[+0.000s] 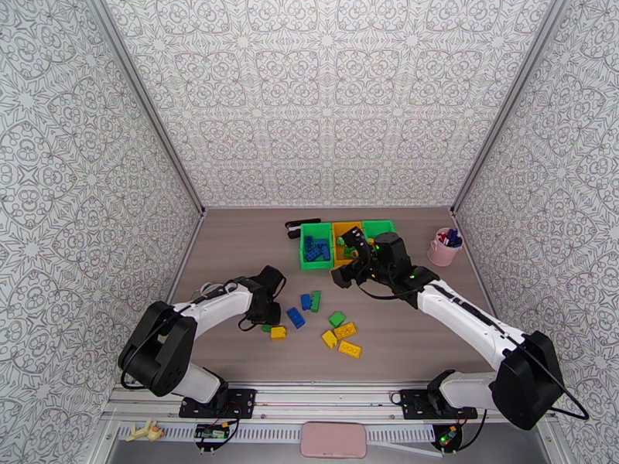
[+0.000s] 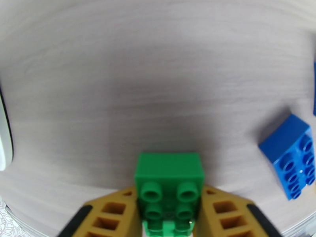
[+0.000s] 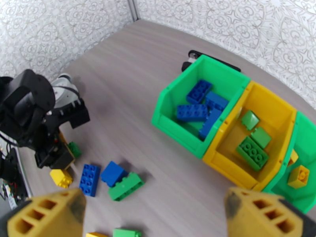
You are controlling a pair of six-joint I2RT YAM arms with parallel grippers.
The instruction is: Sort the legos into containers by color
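Observation:
My left gripper is shut on a green lego that rests low on the table at the left; both yellow fingers press its sides. A blue lego lies to its right. Loose legos lie mid-table: a yellow one, a blue one, a green one and more yellow ones. Three containers stand in a row: a green bin with blue legos, a yellow bin with green legos, and a green bin with yellow legos. My right gripper hangs open in front of the bins, holding nothing.
A pink cup with pens stands right of the bins. A flat black object lies behind the left green bin. Patterned walls close in the table on three sides.

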